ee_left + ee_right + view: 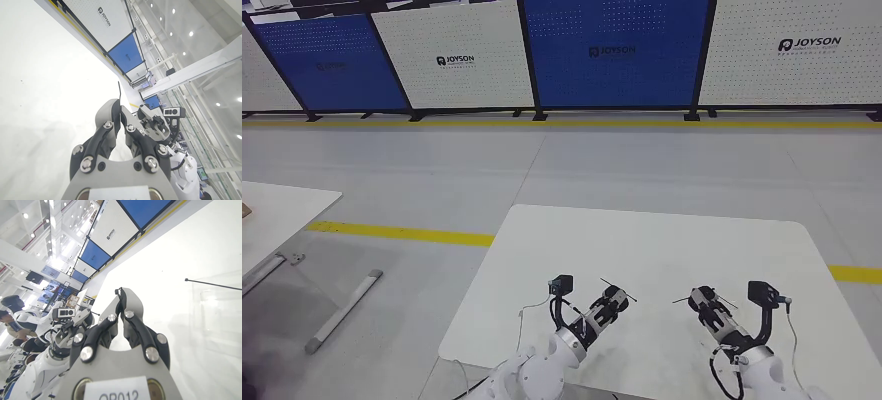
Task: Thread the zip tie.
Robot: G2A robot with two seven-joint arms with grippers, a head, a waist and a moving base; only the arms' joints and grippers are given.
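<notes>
Over tbl (662, 240), inside edges | L tool (120, 106) clamps zip tie (119, 91) | R tool (121, 295) clamps 2nd tie (116, 292)

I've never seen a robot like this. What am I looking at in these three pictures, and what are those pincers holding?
It is a two-armed robot at a white table. The wide picture comes from a camera on the robot, looking down on its arms. The other two come from a camera on each wrist, looking along the pincers, called grippers. The left gripper is shut on a thin black zip tie that sticks out past its fingertips. The right gripper is shut on a second black strip, with a small square head at its tip. From above, the two strips are apart, not yet threaded.
</notes>
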